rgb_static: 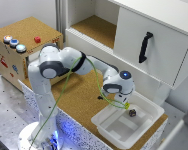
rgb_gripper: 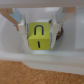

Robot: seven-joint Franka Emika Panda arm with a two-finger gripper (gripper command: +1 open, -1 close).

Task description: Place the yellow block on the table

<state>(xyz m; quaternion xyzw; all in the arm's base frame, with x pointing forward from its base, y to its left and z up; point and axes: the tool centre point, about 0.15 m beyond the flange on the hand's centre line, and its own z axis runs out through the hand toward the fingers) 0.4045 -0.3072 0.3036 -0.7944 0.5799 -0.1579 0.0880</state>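
The yellow block [rgb_gripper: 41, 36], marked with a dark U shape, sits between my two fingers [rgb_gripper: 20, 22] in the wrist view, and they press against its sides. In the exterior view the yellow block [rgb_static: 127, 105] is a tiny bright spot at the tip of my gripper [rgb_static: 126, 104], which hangs just above the inner edge of the white tray [rgb_static: 110, 131]. The gripper [rgb_gripper: 41, 30] is shut on the block. The table [rgb_static: 79, 95] is the cork-brown top under the arm, and the tray rests on its end at the exterior view's right.
A small dark roundish object [rgb_static: 132, 113] lies in the tray beside the gripper. A cork-topped box with buttons [rgb_static: 24, 37] stands at the exterior view's left. White cabinets with a black handle [rgb_static: 145, 47] rise behind the table. A yellow-green cable [rgb_static: 69, 82] runs along the arm.
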